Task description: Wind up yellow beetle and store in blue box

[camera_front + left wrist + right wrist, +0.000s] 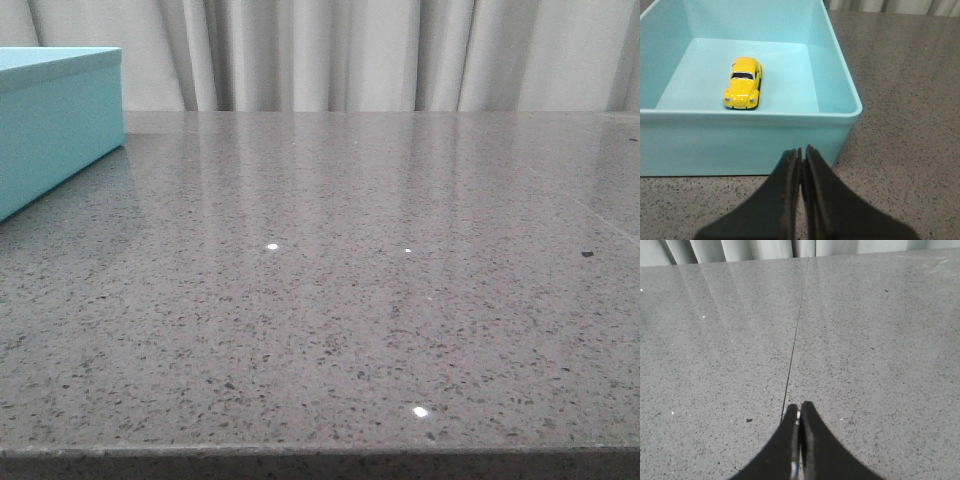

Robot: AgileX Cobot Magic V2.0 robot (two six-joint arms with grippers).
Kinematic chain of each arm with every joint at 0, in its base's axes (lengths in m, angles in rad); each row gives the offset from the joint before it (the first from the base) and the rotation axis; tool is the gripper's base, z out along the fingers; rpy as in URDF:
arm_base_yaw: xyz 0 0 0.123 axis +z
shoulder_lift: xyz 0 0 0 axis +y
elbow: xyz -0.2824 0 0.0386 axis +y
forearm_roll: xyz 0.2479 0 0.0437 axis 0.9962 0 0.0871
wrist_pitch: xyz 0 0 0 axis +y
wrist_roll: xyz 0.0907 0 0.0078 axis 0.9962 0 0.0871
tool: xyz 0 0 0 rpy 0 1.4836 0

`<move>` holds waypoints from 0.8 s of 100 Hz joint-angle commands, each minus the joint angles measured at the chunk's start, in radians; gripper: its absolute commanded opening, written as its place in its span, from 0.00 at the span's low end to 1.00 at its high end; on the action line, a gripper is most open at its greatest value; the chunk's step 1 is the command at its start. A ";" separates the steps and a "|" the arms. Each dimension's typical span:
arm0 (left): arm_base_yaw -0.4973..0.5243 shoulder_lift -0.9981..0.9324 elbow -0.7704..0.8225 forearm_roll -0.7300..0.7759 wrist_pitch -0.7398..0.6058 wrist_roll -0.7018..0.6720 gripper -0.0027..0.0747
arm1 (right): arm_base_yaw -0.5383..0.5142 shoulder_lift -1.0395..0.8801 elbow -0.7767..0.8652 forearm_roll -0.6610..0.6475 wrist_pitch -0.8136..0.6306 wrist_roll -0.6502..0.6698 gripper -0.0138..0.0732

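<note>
The yellow beetle stands on its wheels on the floor of the blue box, headlights toward my left wrist camera. My left gripper is shut and empty, outside the box in front of its near wall, over the table. My right gripper is shut and empty above bare tabletop, near a thin seam in the stone. In the front view only a corner of the blue box shows at the far left; the beetle and both grippers are out of that view.
Grey speckled stone table with a seam running across it. Pale curtains hang behind the far edge. A small dark speck lies at the right. The table's near edge runs along the front.
</note>
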 commanded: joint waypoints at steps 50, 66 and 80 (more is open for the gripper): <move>0.001 0.003 0.011 -0.016 -0.083 0.002 0.01 | 0.000 0.004 -0.021 -0.030 -0.063 -0.007 0.08; 0.001 -0.034 0.107 0.014 -0.258 0.002 0.01 | 0.000 0.004 -0.021 -0.030 -0.063 -0.007 0.08; 0.001 -0.096 0.229 0.069 -0.509 0.002 0.01 | 0.000 0.004 -0.021 -0.030 -0.063 -0.007 0.08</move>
